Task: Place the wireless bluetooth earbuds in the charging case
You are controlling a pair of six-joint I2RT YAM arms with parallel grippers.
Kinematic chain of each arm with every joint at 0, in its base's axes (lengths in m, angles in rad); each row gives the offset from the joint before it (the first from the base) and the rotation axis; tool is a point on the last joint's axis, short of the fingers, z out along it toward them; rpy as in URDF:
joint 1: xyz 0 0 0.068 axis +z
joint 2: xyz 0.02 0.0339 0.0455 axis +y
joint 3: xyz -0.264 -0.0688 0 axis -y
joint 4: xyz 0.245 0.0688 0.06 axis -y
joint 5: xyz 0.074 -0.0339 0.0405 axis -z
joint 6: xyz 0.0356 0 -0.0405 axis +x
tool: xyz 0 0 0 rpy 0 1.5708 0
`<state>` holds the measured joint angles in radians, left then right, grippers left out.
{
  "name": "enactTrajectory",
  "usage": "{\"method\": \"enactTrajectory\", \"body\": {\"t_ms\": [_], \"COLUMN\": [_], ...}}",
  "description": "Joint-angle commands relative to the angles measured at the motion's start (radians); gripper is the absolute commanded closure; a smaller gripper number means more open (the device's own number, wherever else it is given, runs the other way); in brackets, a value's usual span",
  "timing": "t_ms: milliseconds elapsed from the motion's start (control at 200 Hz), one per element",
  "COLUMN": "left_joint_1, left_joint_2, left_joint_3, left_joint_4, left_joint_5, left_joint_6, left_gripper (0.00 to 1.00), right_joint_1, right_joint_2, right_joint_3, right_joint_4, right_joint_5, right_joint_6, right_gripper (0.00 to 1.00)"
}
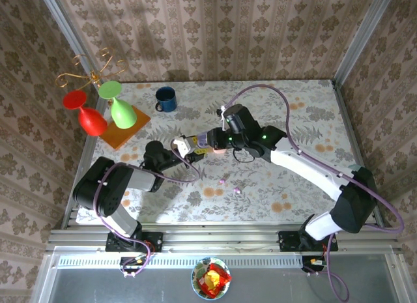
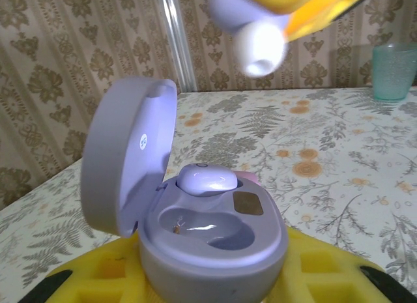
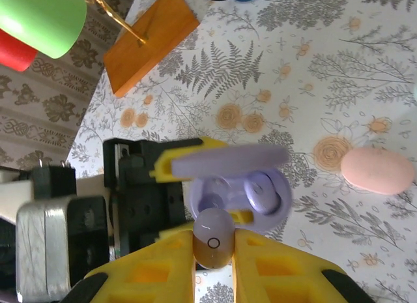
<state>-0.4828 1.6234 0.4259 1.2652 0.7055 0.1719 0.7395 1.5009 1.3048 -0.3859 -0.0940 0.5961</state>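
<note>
Right gripper (image 3: pixel 214 252) pinches a purple earbud (image 3: pixel 212 234) just above the open charging case (image 3: pixel 251 192) clamped by the left gripper (image 2: pixel 215 280), best lowered slowly, aligned over the case's empty socket (image 2: pixel 210 231).

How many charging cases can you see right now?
2. The open purple case sits in the left claw; the closed pink case lies on the table nearby. Others may be hidden from view.

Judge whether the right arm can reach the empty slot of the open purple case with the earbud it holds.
Probably yes: the lid stands swung back, one slot lies bare beside the seated earbud, and the held earbud hangs just above with nothing between.
</note>
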Motion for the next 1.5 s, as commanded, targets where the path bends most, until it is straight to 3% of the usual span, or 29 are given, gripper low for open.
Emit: {"method": "enactTrajectory", "body": {"t_ms": [0, 855, 1080, 1495], "left_joint_1": [-0.011, -0.023, -0.023, -0.022], "left_joint_2": [0.002, -0.023, -0.024, -0.02], "left_joint_3": [0.022, 0.033, 0.033, 0.031], "left_joint_4": [0.026, 0.026, 0.026, 0.026], "left_joint_5": [-0.005, 0.01, 0.012, 0.02], "left_joint_6": [0.026, 0.008, 0.005, -0.008], "left_gripper": [0.7, 0.7, 0.7, 0.7], "right_joint_1": [0.009, 0.018, 0.018, 0.005], "right_joint_2": [0.039, 0.118, 0.114, 0.018], "right_joint_3": [0.035, 0.063, 0.061, -0.004], "right_joint_4": [-0.021, -0.016, -0.02, 0.026], "right_joint_5": [-0.034, -0.033, -0.031, -0.007], "right_joint_6": [-0.03, -0.053, -0.045, -0.06], "right_gripper": [0.79, 0.79, 0.68, 0.63]}}
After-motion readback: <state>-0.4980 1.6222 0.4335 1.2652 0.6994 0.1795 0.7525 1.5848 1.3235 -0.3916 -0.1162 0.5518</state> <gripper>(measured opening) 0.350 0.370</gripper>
